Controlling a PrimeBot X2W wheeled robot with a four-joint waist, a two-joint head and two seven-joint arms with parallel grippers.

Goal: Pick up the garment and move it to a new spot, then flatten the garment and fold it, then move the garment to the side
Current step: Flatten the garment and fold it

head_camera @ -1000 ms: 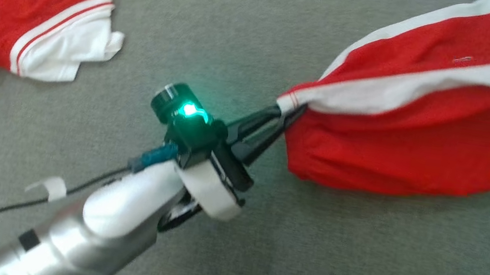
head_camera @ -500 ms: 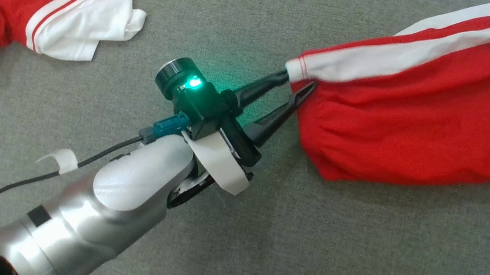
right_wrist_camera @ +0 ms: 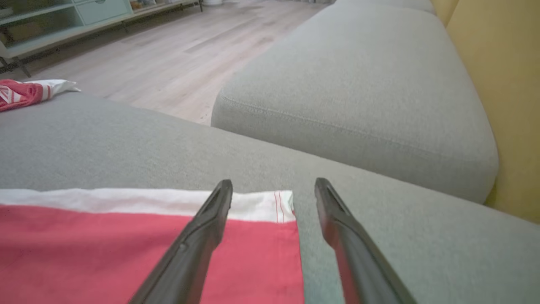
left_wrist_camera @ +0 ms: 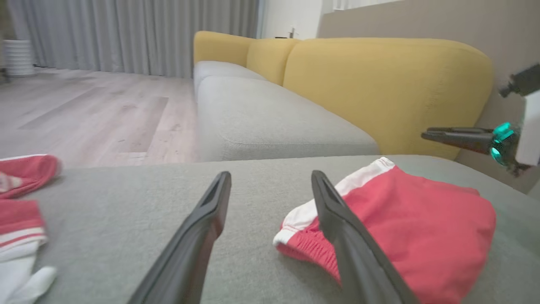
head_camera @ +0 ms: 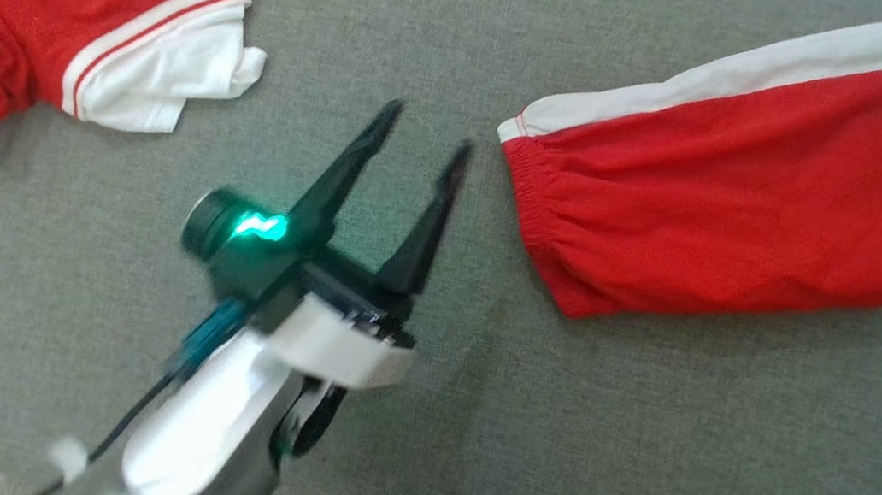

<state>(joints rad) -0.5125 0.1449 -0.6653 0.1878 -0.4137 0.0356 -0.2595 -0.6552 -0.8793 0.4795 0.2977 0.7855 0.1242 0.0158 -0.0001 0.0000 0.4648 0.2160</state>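
My left gripper (head_camera: 427,126) is spread wide with nothing between the fingers. It hangs over the grey cushion (head_camera: 637,448), just beside the shorts (head_camera: 738,220) and clear of them. The shorts are red with a white side stripe and lie flat on the cushion, right of centre in the head view. Their gathered waistband end points toward my left gripper.

My right gripper (right_wrist_camera: 273,183) is also spread and holds nothing. In its wrist view it sits at the shorts' far corner, by the white stripe. One finger is over the cloth and the other over bare cushion; I can't tell if it touches.

A red and white jersey (head_camera: 93,17) lies crumpled at the cushion's upper left in the head view, well apart from the shorts, tag sticking out. In the left wrist view, the yellow backrest (left_wrist_camera: 379,84) is behind and the wood floor (left_wrist_camera: 84,109) is off to the left.
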